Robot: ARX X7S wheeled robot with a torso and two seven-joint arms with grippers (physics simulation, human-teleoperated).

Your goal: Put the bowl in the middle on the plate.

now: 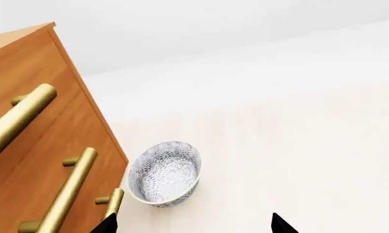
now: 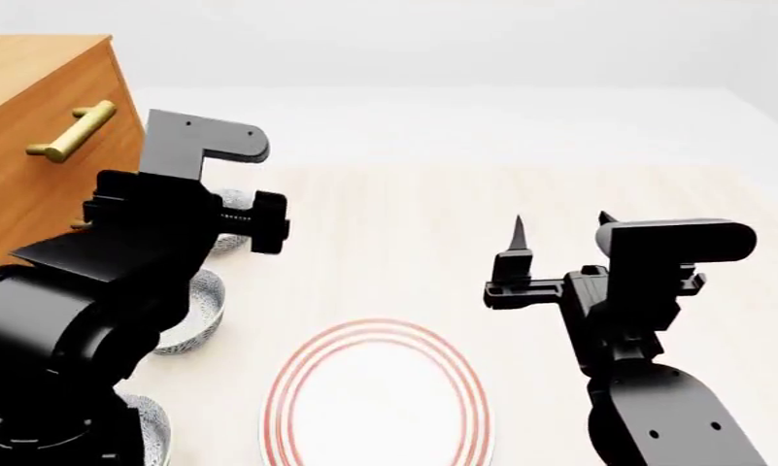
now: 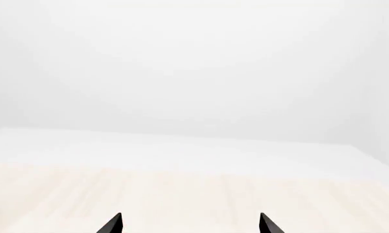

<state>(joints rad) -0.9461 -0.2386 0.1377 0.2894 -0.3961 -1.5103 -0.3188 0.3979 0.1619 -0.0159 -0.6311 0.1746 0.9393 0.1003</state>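
Three floral grey-blue bowls stand in a row at the left of the head view. The middle bowl (image 2: 205,311) is half hidden behind my left arm. The far bowl (image 2: 229,242) lies next to the cabinet and the near one (image 2: 143,427) is by the bottom edge. The left wrist view shows one bowl (image 1: 164,172) beside the cabinet, probably the far one, ahead of my open, empty left gripper (image 1: 193,222). The red-ringed plate (image 2: 378,396) sits at the near centre. My right gripper (image 2: 561,221) (image 3: 190,222) hovers open and empty beyond the plate's right side.
A wooden drawer cabinet (image 2: 39,194) (image 1: 39,145) with brass bar handles (image 1: 68,191) stands at the far left, close to the bowls. The pale wood tabletop (image 2: 402,243) stretches ahead to a white wall.
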